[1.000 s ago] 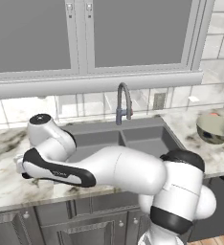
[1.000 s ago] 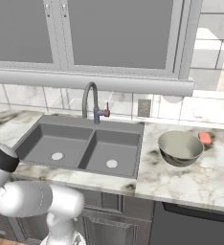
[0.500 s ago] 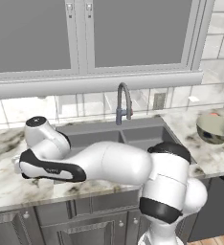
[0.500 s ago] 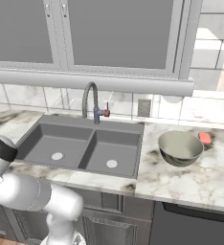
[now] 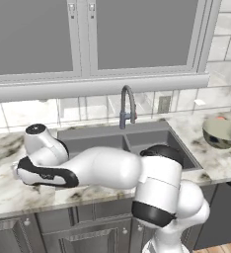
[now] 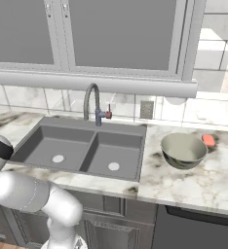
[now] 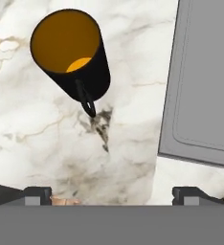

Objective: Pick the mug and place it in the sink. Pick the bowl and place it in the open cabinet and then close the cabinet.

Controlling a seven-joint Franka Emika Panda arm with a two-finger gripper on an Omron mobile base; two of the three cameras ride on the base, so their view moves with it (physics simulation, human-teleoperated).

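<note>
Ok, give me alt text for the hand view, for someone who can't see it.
A black mug with an orange inside stands upright on a white marble counter, its small handle pointing toward the camera. The open gripper hangs above the counter, short of the mug and touching nothing. A corner of the dark grey sink shows at the right.

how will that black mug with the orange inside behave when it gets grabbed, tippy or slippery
The small black cylindrical mug with an orange inside stands upright on the marble counter, so a sideways nudge would probably slide it rather than tip it. It looks rigid with smooth walls, possibly slippery. Its small handle could catch a finger and turn it.
</note>
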